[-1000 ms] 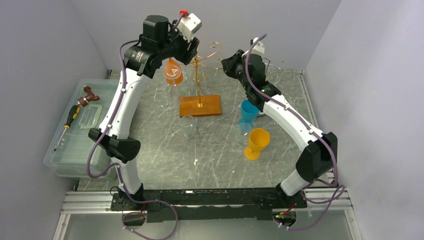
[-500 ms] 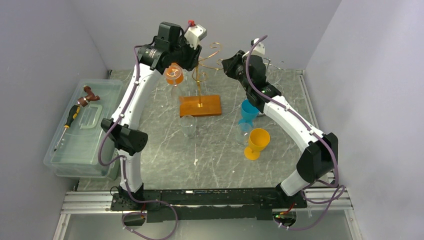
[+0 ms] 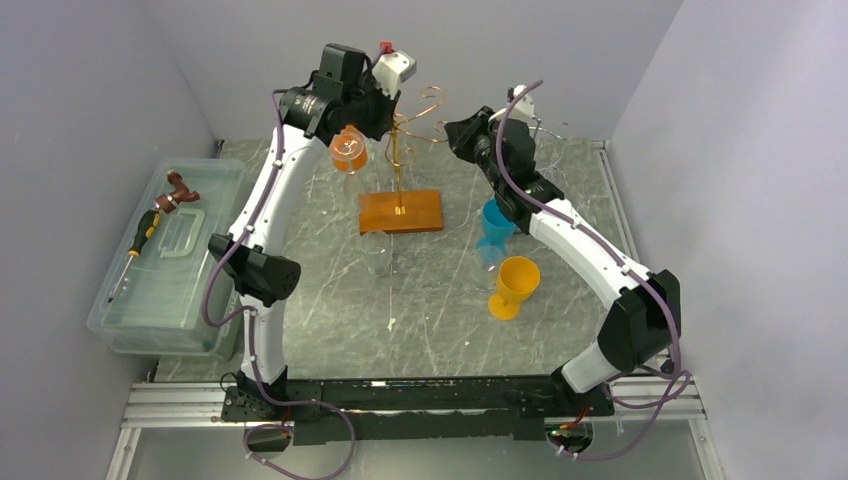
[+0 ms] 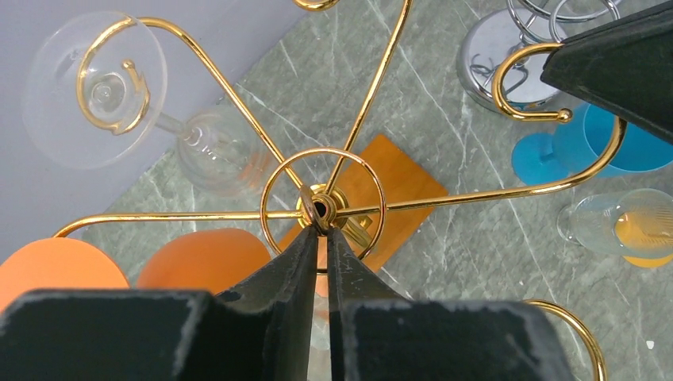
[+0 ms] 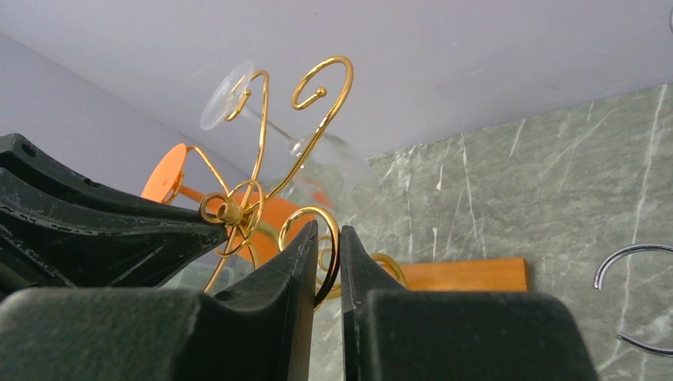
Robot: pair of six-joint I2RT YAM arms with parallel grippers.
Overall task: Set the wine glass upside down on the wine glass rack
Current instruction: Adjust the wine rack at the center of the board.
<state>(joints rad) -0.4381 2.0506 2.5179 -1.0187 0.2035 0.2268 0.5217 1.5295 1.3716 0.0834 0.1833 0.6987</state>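
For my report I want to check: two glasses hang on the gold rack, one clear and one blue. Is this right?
No. The hanging glasses are two clear glasses and one orange glass, not blue; the left wrist view shows it. The blue glass stands off the gold rack.

The left arm (image 3: 262, 215) stands up from its base, elbow folded low and out to the left, its long white link climbing steeply towards the far side; its wrist bends over at the top, so the left tool (image 4: 321, 230) points downward; its two dark fingers (image 4: 290, 278) lie almost together, with only a thin slit between them. The right arm (image 3: 580, 235) leans from its base on the right, elbow low, and stretches far and leftward; the right tool (image 5: 324, 238) points left, its fingers pinched on a gold wire of the wine glass rack (image 5: 230, 212); the two tools sit near each other, apart.
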